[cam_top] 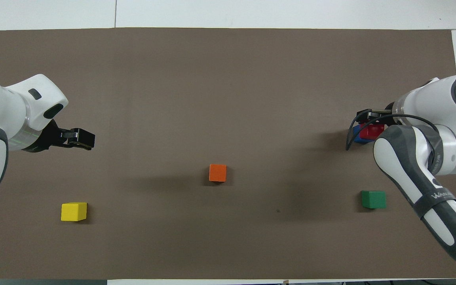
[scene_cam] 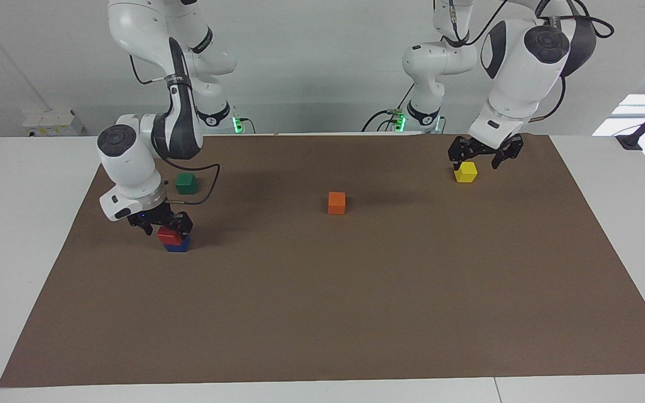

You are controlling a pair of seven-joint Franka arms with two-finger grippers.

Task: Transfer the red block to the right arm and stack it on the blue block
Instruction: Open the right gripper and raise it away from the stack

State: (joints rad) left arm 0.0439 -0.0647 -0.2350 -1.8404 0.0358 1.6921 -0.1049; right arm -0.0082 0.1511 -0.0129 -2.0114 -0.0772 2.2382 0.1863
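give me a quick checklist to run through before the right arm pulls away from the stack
1. red block sits on the blue block: ok, though it looks a little offset toward the right arm's end.
2. right gripper has let go: ok, jaws open and just above the red block.
3. Gripper fully clear of the red block: cannot tell, its tips hang close to the top edge.
4. Lift path free: ok, nothing over the stack but the gripper itself.
5. green block out of the way: ok, it lies apart, nearer the robots.
6. left gripper not interfering: ok, it waits open high over its own side of the table.
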